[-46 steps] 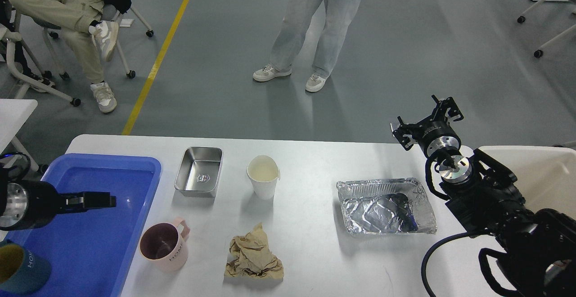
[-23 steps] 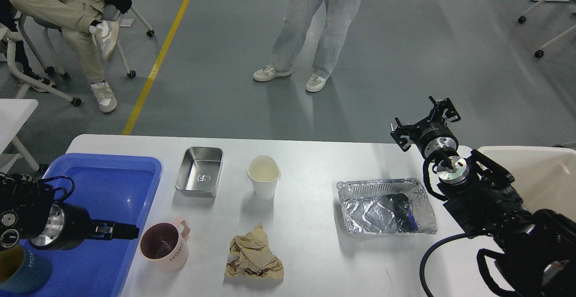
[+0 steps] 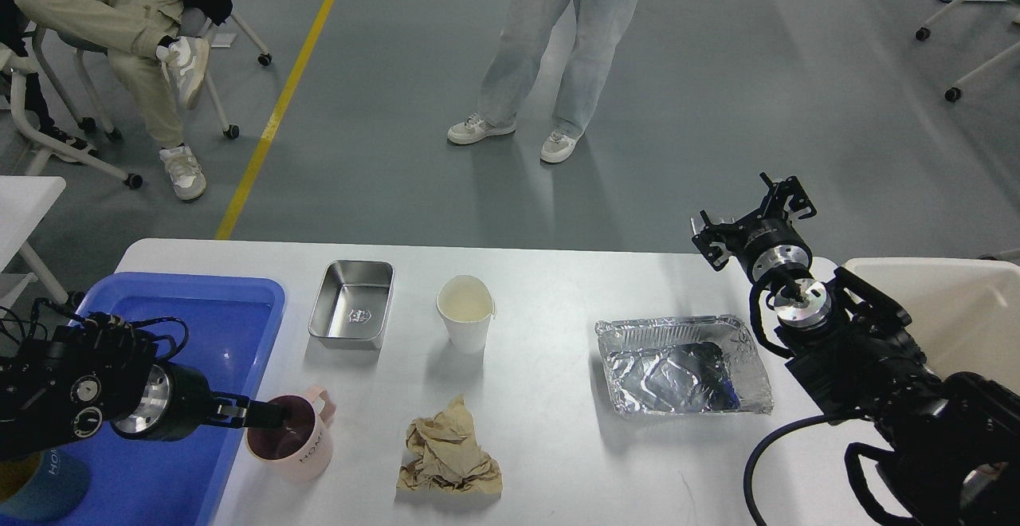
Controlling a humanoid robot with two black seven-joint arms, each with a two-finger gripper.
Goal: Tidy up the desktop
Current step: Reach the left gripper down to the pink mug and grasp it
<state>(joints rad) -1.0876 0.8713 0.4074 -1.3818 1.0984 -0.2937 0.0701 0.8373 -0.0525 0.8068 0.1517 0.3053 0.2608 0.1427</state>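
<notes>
The pale grey-white desktop (image 3: 550,430) carries a pink mug (image 3: 299,442), a crumpled brown paper (image 3: 450,454), a white paper cup (image 3: 466,315), a steel tin (image 3: 353,315) and a crumpled foil tray (image 3: 685,367). My left gripper (image 3: 267,414) reaches from the left over the blue tray's edge, and its tip lies at the pink mug's mouth. Its fingers show as one dark bar, so I cannot tell open from shut. My right gripper (image 3: 753,219) is open and empty, held above the table's far right edge, beyond the foil tray.
A blue plastic tray (image 3: 215,327) stands at the left with a teal mug (image 3: 36,486) in its near corner. An off-white bin (image 3: 956,311) stands at the right. A person (image 3: 558,48) stands beyond the table, and another sits at the far left.
My left arm has swung down and to the right across the blue tray, bringing its tip to the pink mug's mouth. The right arm has barely moved.
</notes>
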